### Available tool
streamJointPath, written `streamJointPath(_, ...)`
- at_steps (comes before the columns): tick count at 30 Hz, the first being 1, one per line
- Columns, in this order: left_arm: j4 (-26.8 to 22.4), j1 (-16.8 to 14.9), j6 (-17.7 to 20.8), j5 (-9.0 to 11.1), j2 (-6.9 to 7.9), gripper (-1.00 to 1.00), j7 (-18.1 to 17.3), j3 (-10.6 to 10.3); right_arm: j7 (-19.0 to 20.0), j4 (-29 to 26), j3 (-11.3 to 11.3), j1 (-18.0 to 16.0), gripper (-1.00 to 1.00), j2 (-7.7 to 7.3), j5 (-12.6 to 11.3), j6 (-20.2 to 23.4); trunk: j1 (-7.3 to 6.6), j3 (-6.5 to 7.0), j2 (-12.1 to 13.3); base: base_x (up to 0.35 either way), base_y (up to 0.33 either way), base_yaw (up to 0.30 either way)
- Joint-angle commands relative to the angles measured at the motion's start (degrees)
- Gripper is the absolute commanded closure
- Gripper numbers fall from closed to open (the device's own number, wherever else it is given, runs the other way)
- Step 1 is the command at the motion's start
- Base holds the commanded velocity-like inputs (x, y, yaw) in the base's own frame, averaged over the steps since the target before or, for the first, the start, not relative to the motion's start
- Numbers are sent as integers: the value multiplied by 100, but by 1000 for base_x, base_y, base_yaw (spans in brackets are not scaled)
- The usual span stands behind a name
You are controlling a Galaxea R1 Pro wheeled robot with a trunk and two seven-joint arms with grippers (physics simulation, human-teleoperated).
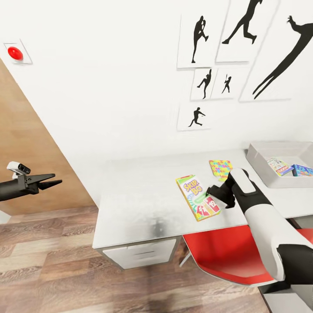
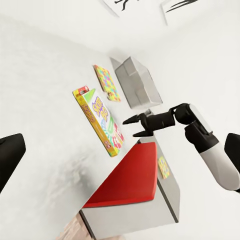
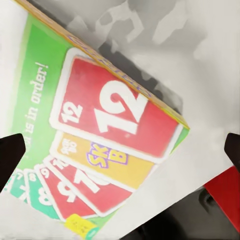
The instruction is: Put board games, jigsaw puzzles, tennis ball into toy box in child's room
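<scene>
Nearest, a red chair (image 1: 226, 256) sits tucked under the table (image 1: 143, 208), on the wood plank floor (image 1: 48, 269). Over at the left, the left gripper (image 1: 51, 181) hangs in the air off the table's left end, well away from everything, jaws parted with nothing between them. On the table, the right gripper (image 2: 131, 127) hovers at the near right corner of the SKIP-BO box (image 1: 198, 198), jaws spread wide and nothing in them; the right wrist view looks straight down on that box (image 3: 100, 145) with its big red 12 card, dark fingertips (image 3: 10, 155) at either side. The box lies flat. Just beyond it, a jigsaw puzzle (image 1: 220, 168) lies flat too, close to the box but apart. Farther right, the toy box (image 1: 265, 167) stands on the table with two printed game boxes inside, a white-and-red one (image 1: 279, 166) and a blue one (image 1: 302, 170) beside it. Behind, black silhouette prints (image 1: 204, 43) hang on the white wall, and a red button (image 1: 15, 53) far left.
</scene>
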Motion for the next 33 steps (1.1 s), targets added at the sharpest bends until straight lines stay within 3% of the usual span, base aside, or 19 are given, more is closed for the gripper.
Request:
streamJointPath(1,-1,-4,61,0,2,-100,-22,-4,-76,-12,23,-12,-100,12,10,139,3,-10,-11,0,0,0)
streamJointPath(14,1,-4,65,0,2,-100,-22,-4,-64,-15,15,-48,-100,34,677,409,3,-10,-11,13,7,0)
streamJointPath(33,1,-4,78,0,2,-100,-22,-9,80,-14,28,-25,-100,20,820,482,3,-15,-11,66,104,0)
